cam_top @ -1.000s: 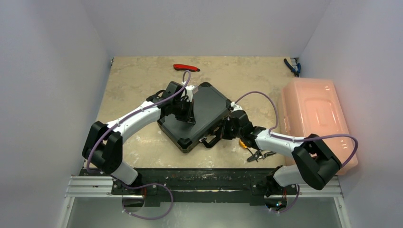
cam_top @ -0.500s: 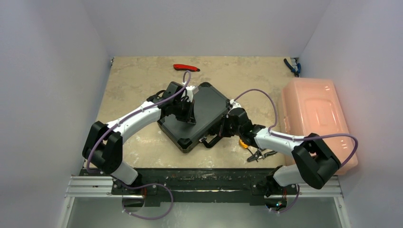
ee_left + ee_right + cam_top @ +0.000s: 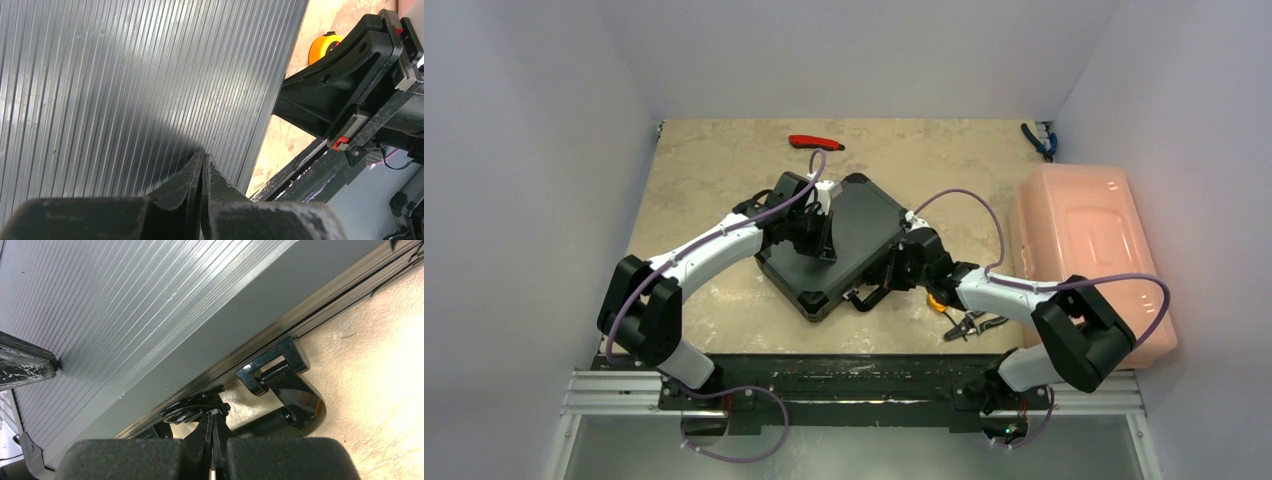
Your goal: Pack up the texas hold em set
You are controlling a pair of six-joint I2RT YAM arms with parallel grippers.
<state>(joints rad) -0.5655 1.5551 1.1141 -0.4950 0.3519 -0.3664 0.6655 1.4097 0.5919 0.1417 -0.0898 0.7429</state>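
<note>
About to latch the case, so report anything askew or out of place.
The closed black briefcase lies skewed, its corners pointing at the table edges rather than square to them. An orange tape measure and pliers lie close beside it on the right. No spill or damage shows.

Tape measure [image 3: 936, 300], pliers [image 3: 969, 325] crowd right tool [image 3: 892, 274]; table [image 3: 704, 190] left of briefcase [image 3: 856, 222] bare.

Closed black briefcase [image 3: 834, 245], flat, mid-table

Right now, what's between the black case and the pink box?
The top view shows the right arm reaching across to the case, an orange tape measure and pliers lying beside it.
</note>
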